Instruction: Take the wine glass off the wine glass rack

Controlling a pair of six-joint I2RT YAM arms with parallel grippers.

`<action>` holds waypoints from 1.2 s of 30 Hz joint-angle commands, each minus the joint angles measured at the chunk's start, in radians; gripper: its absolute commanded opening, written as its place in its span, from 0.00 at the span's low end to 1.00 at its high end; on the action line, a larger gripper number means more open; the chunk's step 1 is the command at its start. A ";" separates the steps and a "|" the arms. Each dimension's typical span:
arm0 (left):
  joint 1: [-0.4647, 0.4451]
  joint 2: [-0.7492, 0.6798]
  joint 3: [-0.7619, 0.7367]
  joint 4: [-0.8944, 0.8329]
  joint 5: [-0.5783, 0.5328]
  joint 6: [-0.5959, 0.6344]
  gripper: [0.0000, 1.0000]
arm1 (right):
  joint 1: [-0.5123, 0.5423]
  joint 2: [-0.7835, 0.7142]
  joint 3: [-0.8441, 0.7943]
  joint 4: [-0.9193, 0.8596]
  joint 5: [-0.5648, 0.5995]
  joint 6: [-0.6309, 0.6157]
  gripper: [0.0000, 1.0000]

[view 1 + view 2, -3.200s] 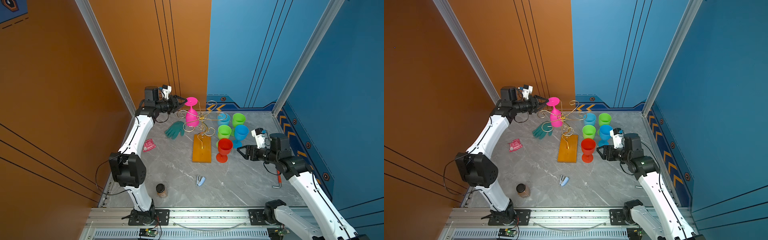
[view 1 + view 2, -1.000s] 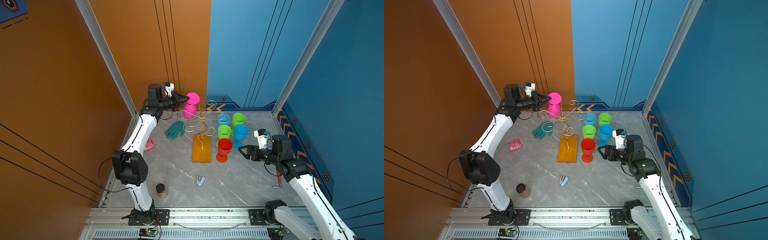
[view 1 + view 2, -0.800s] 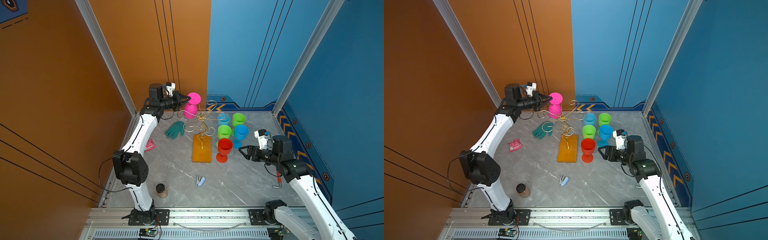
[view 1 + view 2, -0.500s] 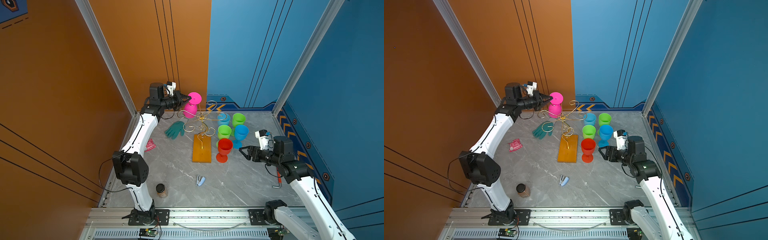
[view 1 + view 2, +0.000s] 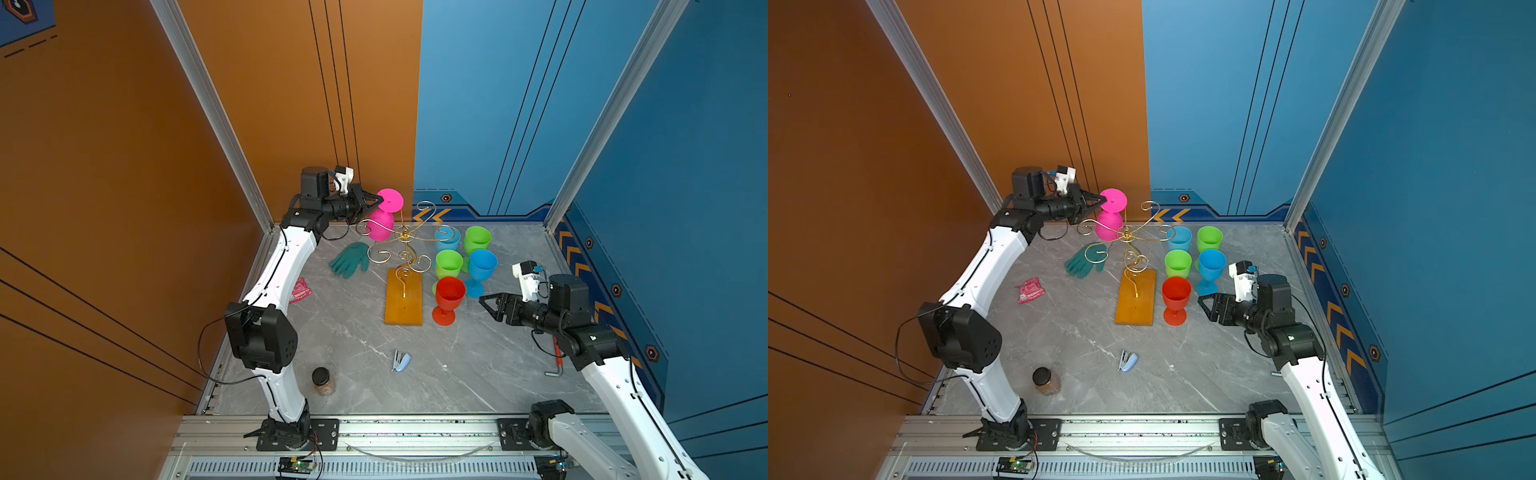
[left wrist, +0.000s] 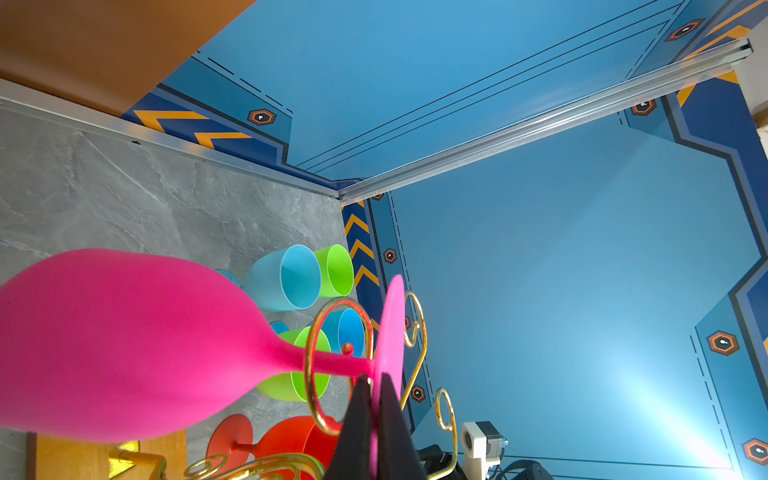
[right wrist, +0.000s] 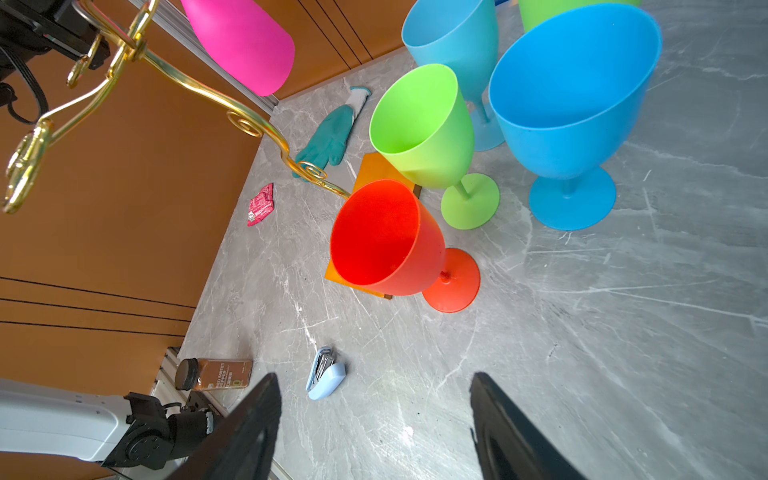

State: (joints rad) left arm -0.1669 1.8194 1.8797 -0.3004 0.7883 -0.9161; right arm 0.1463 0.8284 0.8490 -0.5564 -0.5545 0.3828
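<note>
The wine glass [image 5: 380, 226] at the tips of the black left claw [image 5: 379, 200] is plain hot pink, and the wine glass rack [image 5: 405, 241] just beyond it is shiny gold wire on an orange-brown base. Ahead of the black right claw [image 5: 487, 306] stands a red glass [image 5: 450, 293] nearest, then a lime green glass [image 5: 449, 262] and a bright blue glass [image 5: 482, 266], with a paler blue glass [image 5: 447, 240] and a second green glass [image 5: 478, 239] farthest. Down below the left claw lies a teal glove [image 5: 351, 259] on the grey, white-veined table [image 5: 478, 365].

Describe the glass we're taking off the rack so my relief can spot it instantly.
On the table stands a gold wire rack on an orange wooden base. At its hook nearest the orange wall, the pink wine glass is bowl down, the left gripper shut on its foot. It's the only pink, inverted glass; the red glass and others stand upright.
</note>
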 commanded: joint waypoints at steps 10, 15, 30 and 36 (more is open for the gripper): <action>0.004 0.011 0.044 -0.014 -0.017 0.006 0.00 | -0.017 -0.021 -0.017 0.012 -0.031 0.015 0.73; 0.010 0.017 0.046 -0.014 -0.026 0.005 0.00 | -0.020 -0.027 -0.021 0.010 -0.035 0.018 0.73; 0.017 0.060 0.098 -0.013 -0.004 -0.004 0.00 | -0.027 -0.027 -0.021 0.012 -0.038 0.022 0.74; 0.012 0.073 0.106 -0.014 -0.007 -0.004 0.00 | -0.028 -0.032 -0.022 0.011 -0.041 0.024 0.74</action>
State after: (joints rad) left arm -0.1535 1.8820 1.9530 -0.3138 0.7712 -0.9176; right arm 0.1238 0.8112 0.8364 -0.5564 -0.5766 0.3943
